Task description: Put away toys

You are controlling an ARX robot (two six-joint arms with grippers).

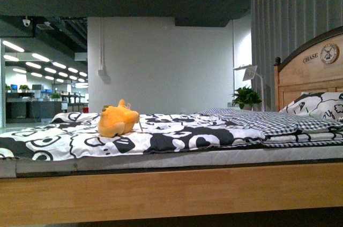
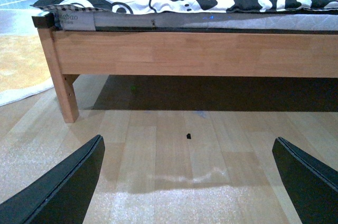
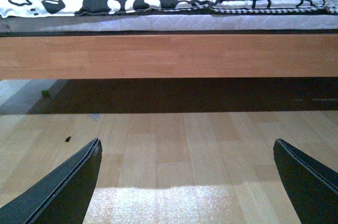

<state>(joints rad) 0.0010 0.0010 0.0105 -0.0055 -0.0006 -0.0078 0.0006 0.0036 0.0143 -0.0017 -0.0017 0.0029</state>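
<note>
On my front feed the orange-yellow plush animal (image 1: 118, 119) lies on the bed's black-and-white patterned quilt (image 1: 182, 137). It is soft and rounded, with one pointed ear up. A grey checked blanket (image 1: 268, 122) lies folded toward the arched wooden headboard (image 1: 313, 69), and a potted plant (image 1: 246, 97) stands beyond it. Neither arm shows in that feed.

The left wrist feed adds what the front hides: a pale plank floor (image 2: 158, 171), the smooth light-wood side rail (image 2: 190, 55), a square bed leg (image 2: 66, 97) and a yellowish rug (image 2: 18, 65). The left gripper (image 2: 187, 142) has its dark, wedge-shaped fingers spread wide with nothing between them, low over the floor. The right gripper (image 3: 186, 142) is just as wide apart and empty. Both wrist feeds catch the plush up on the quilt, well apart from either gripper.
</note>
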